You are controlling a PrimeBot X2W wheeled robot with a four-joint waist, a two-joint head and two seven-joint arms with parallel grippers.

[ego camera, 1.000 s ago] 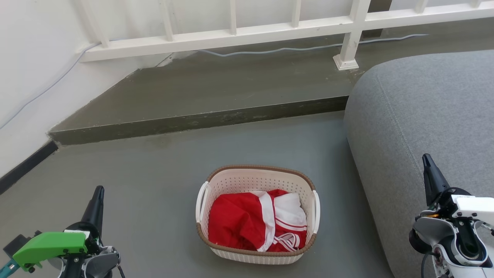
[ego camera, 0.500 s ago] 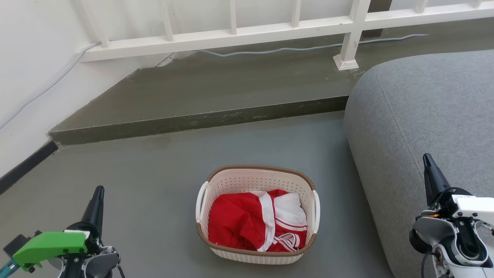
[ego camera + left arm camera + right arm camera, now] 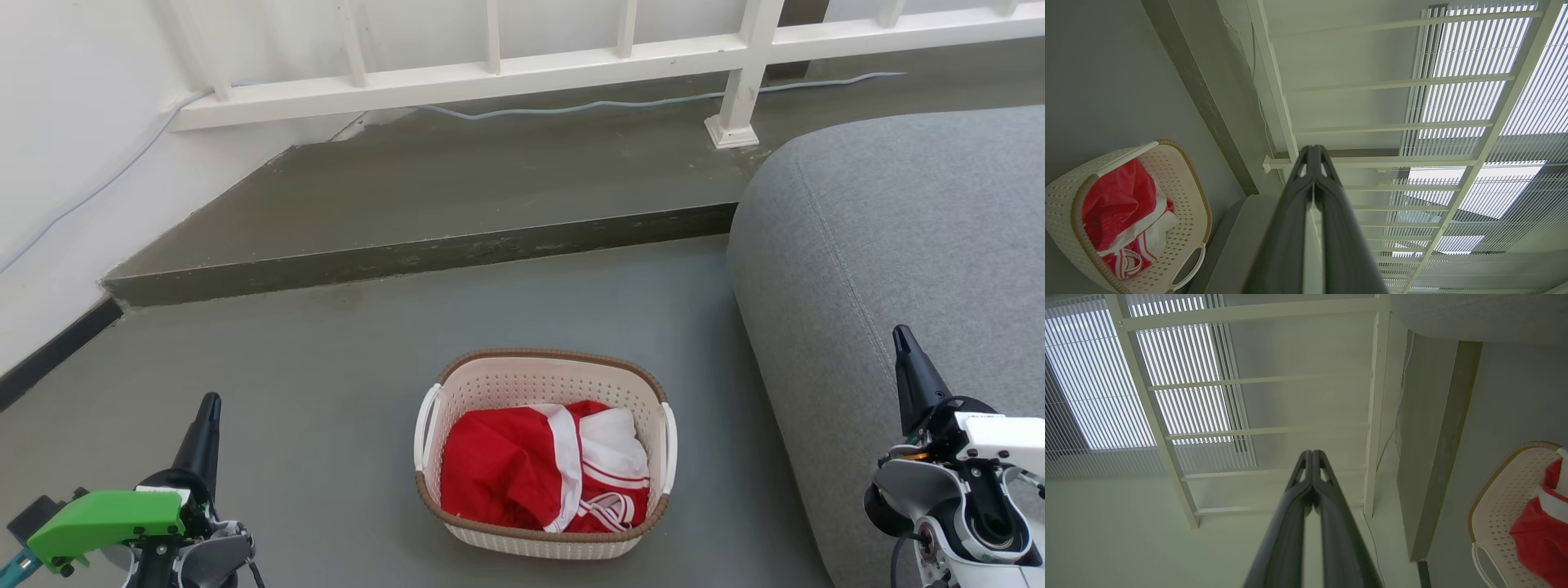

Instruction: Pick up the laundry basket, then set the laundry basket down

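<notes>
The laundry basket (image 3: 522,384), cream-white and perforated with a brown rim and white loop handles, stands on the grey floor at the lower middle, red and white clothes (image 3: 543,469) heaped inside. It also lies at the lower left of the left wrist view (image 3: 1198,204) and at the right edge of the right wrist view (image 3: 1498,510). My left gripper (image 3: 211,402) is well off to the basket's left, shut and empty, fingertips together (image 3: 1313,148). Off to the basket's right, my right gripper (image 3: 900,333) hangs over the sofa, shut and empty too (image 3: 1312,452).
A grey sofa (image 3: 898,237) bulks close to the basket's right side. Beyond the basket a raised concrete step (image 3: 424,253) crosses the floor, with a white railing (image 3: 490,77) and a thin cable (image 3: 612,104) on it. A white wall (image 3: 57,163) closes the left.
</notes>
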